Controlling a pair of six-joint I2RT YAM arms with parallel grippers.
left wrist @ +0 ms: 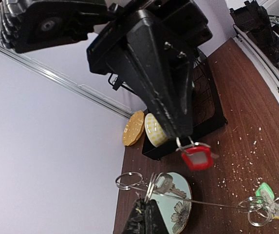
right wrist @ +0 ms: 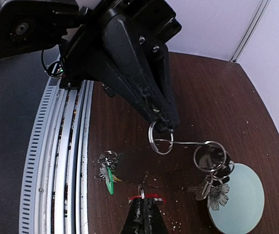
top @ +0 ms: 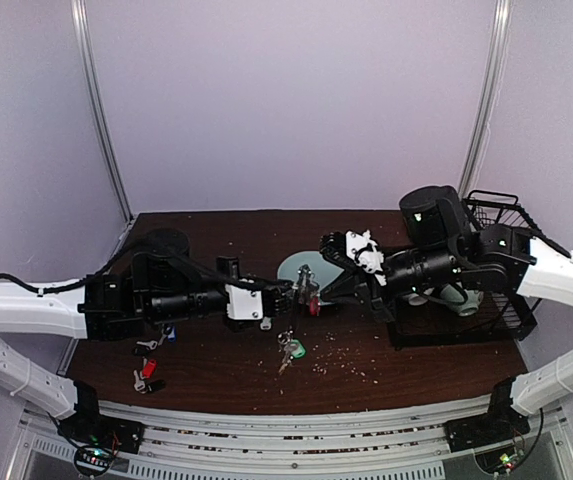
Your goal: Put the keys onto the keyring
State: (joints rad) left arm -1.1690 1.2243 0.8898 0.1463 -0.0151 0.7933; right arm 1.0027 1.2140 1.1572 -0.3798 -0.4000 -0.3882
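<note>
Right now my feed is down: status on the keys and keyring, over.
Left pincer shut on keyring; right pincer shut on red-tagged key. Green-tagged key at keyring's far end. Plate beneath; no obstruction seen.

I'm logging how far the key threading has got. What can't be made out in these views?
Left wrist view: where the keyring opens; the wire is too thin to show a gap.
Right wrist view: the red-tagged key is mostly hidden behind the right gripper.
Top view: the keyring is too thin to trace, and the left gripper overlaps it.
Top view: spare keys are partly hidden under the left arm.
</note>
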